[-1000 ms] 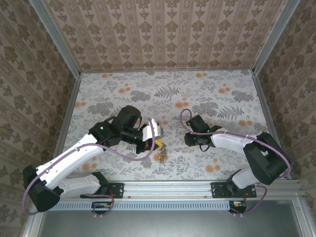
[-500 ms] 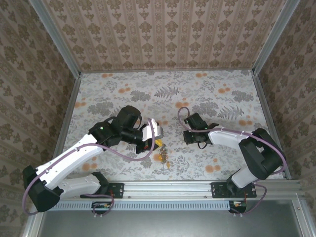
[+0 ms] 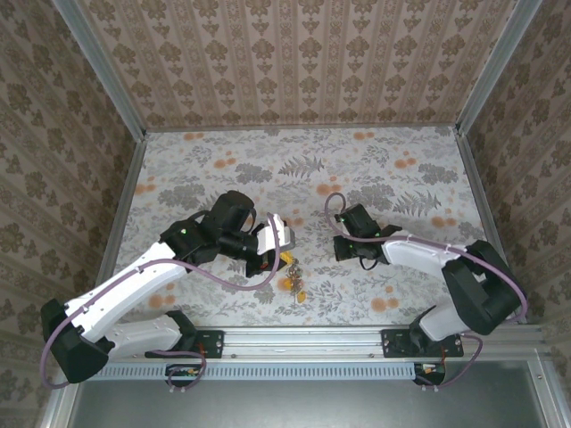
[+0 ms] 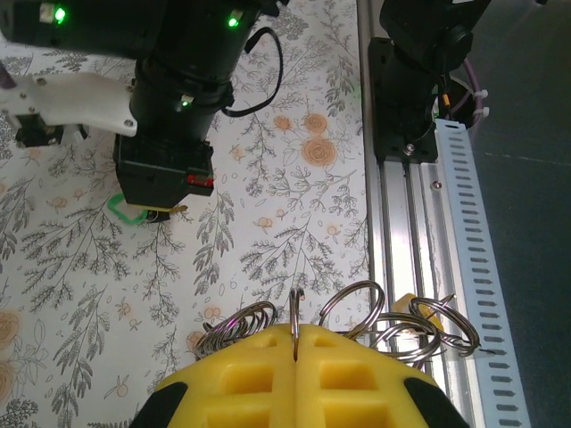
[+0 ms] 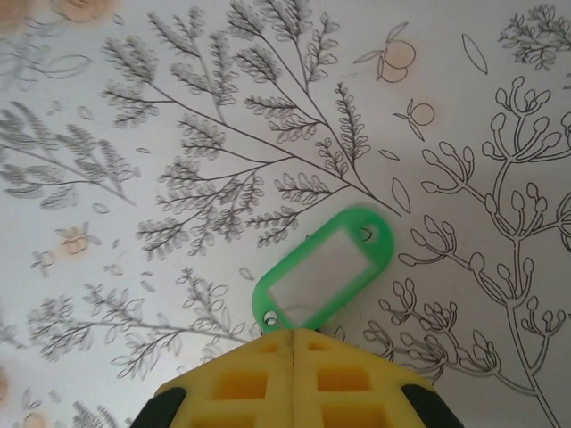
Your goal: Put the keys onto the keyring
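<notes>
**Item: thin dark-grey wire keyring** (image 4: pixel 294 308). In the left wrist view it stands edge-on, rising out of the seam between the two yellow fingers of the left gripper (image 4: pixel 295 333). These are pressed together on it. A spread of silver split rings (image 4: pixel 236 321) fans out to both sides just above the fingertips, with a small yellow piece (image 4: pixel 406 305) among them on the right. From above the bunch reads as a small metallic cluster with orange-yellow spots (image 3: pixel 294 283), hanging just off the left gripper (image 3: pixel 282 260) near the front of the table.

**Item: green plastic key tag** (image 5: pixel 323 272). It is oblong with a hole at each end, and its white label window is plain, carrying no legible writing. It lies flat on the table. Its near end meets the tips of the right gripper (image 5: pixel 293 334), whose yellow fingers are closed flush against each other. Whether they pinch the tag cannot be told.

**Cross-view notes.** The left wrist view takes in the right gripper (image 4: pixel 159 207) from the front, tips down at the green key tag (image 4: pixel 123 211). It shows green indicator lights (image 4: pixel 60 13) and a small red mark (image 4: pixel 201 182), too small to read. The top view sets the right gripper (image 3: pixel 343 253) well apart from the cluster.

**Setting.** A floral-printed table cover (image 3: pixel 357 169) and an aluminium rail (image 4: pixel 406 223) at the near edge.
</notes>
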